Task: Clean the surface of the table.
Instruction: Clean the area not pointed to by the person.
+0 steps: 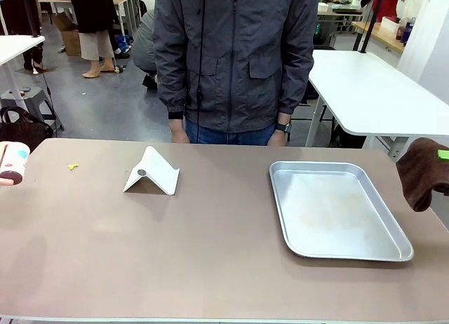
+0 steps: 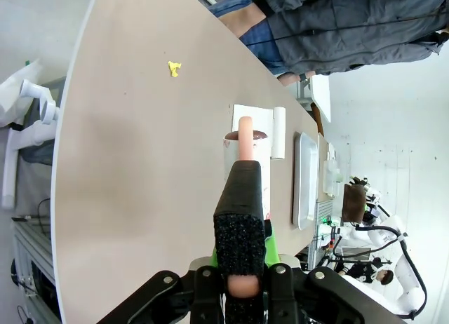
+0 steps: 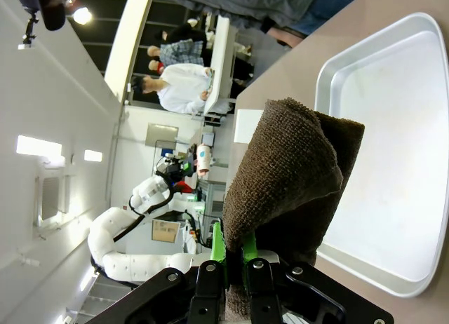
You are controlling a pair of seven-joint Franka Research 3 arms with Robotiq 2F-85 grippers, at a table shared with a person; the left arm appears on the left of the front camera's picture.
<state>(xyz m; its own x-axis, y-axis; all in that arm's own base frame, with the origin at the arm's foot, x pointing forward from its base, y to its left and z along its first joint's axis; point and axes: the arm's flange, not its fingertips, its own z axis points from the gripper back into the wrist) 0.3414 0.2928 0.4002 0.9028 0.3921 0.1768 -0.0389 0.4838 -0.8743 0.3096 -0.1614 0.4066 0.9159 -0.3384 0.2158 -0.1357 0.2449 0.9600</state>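
The table (image 1: pixel 210 268) — broad, matte taupe-brown, thin pale front edge — spans the front view.

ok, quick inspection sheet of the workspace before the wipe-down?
surface: brown table, with one small yellow scrap near its left end.
job's things: brown cloth, bunched, at the table's right end.
clutter: white folded stand left of centre; metal tray on the right.
grippers: left gripper shut on a white and pink container; right gripper shut on the cloth.
cables: nothing seen on the table.
surroundings: person in a dark jacket at the far edge; white tables behind.
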